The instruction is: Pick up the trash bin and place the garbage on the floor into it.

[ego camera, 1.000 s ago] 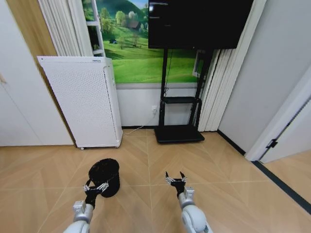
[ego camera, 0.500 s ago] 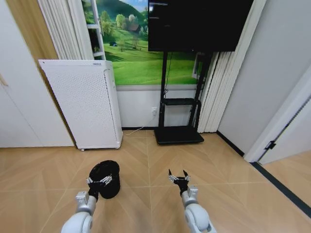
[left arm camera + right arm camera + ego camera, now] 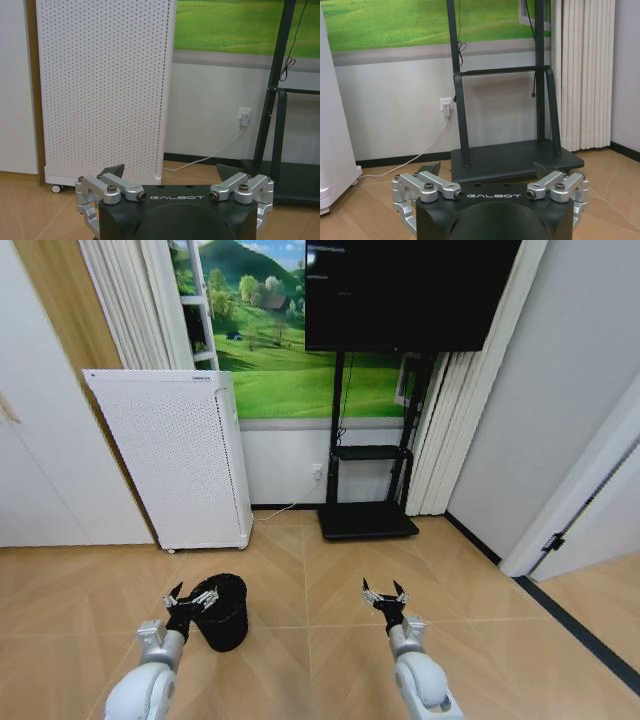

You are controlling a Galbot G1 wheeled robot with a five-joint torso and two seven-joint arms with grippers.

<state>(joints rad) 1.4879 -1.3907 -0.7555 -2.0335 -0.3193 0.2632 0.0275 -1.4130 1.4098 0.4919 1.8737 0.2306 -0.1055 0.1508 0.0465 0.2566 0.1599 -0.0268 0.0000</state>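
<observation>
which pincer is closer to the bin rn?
The left pincer, open, right beside the black mesh trash bin's rim. The right pincer, also open, hangs over bare floor well aside.

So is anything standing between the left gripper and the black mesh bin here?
Nothing visible. In the head view the left gripper, fingers open, sits right beside the trash bin at rim height, with bare floor around them. The right gripper hangs open off to the bin's right.

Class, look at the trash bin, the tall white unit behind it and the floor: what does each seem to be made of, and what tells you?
Trash bin: probably black metal mesh, matte; its wall looks finely netted. White unit: likely painted metal or plastic, its smooth panel punched with regular small holes. Floor: wood-look planks in herringbone, slight sheen; real wood or laminate cannot be told.
</observation>
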